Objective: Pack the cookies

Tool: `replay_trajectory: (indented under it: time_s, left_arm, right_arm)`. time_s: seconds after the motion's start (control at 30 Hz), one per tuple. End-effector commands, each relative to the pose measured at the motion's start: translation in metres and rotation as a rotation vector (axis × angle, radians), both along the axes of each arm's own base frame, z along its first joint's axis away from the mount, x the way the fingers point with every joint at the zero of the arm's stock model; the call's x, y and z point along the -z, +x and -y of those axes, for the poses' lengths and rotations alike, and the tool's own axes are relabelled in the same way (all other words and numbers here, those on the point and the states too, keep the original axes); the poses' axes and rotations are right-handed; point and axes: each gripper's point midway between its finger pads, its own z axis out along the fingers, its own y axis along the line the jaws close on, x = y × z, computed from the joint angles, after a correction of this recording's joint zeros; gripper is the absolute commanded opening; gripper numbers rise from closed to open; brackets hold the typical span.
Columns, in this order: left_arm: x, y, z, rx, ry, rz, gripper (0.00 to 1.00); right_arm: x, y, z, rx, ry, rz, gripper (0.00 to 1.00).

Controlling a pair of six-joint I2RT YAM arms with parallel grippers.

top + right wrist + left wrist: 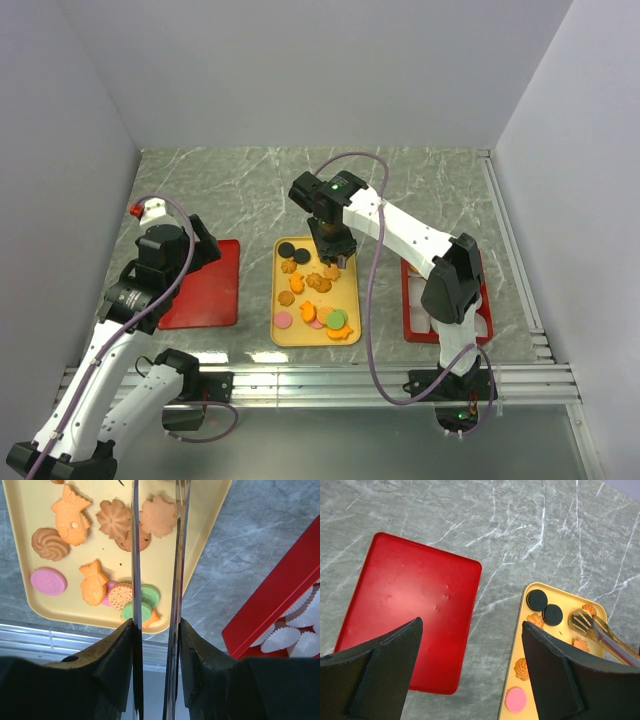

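The cookies (pixel 318 283) lie scattered on a yellow tray (pixel 345 290) in the middle of the table: orange fish and flower shapes, brown rounds, pink, green and two black rounds (pixel 537 600). My right gripper (pixel 335 255) hangs over the tray's far part, shut on metal tongs (pixel 135 555). The tong blades run between its fingers toward the cookies (pixel 70 515), and their round ends (pixel 581 621) sit low over the tray. Whether a cookie is between the tong ends I cannot tell. My left gripper (pixel 471 625) is open and holds nothing, above the far part of a flat red tray (pixel 410 610).
A red box (pixel 415 300) with white paper cups (pixel 290 635) stands right of the yellow tray, partly behind the right arm. The flat red tray (pixel 210 285) lies at the left. An aluminium rail (pixel 320 380) runs along the near edge.
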Motion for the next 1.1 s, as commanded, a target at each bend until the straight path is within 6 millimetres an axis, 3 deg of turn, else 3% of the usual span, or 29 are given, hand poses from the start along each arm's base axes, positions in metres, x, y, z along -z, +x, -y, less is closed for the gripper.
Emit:
replay_trajectory:
  time_s: [0.0, 0.27, 0.43, 0.57, 0.73, 0.93, 1.07]
  left_arm:
    - [-0.004, 0.002, 0.001, 0.003, -0.004, 0.016, 0.87]
    - [-0.001, 0.004, 0.004, 0.019, -0.003, 0.005, 0.87]
    - [0.002, 0.005, 0.006, 0.028, -0.001, -0.006, 0.86]
    - [0.003, 0.006, 0.006, 0.027, 0.0, -0.013, 0.86]
    - [0.006, 0.007, 0.008, 0.035, 0.001, -0.021, 0.87]
    - [0.013, 0.01, 0.013, 0.052, 0.008, -0.052, 0.86]
    - [0.017, 0.01, 0.018, 0.069, 0.012, -0.064, 0.86]
  right_arm:
    - [-0.024, -0.014, 0.014, 0.009, -0.015, -0.004, 0.34]
    - [-0.049, -0.008, 0.018, 0.045, 0.043, 0.061, 0.33]
    - [-0.065, -0.001, 0.033, 0.094, 0.066, 0.108, 0.33]
    - [-0.085, 0.005, 0.059, 0.171, 0.097, 0.162, 0.32]
    - [-0.103, 0.009, 0.11, 0.296, 0.113, 0.217, 0.32]
    - [-0.103, -0.007, 0.171, 0.415, 0.067, 0.252, 0.33]
    - [-0.097, -0.021, 0.201, 0.485, 0.04, 0.258, 0.33]
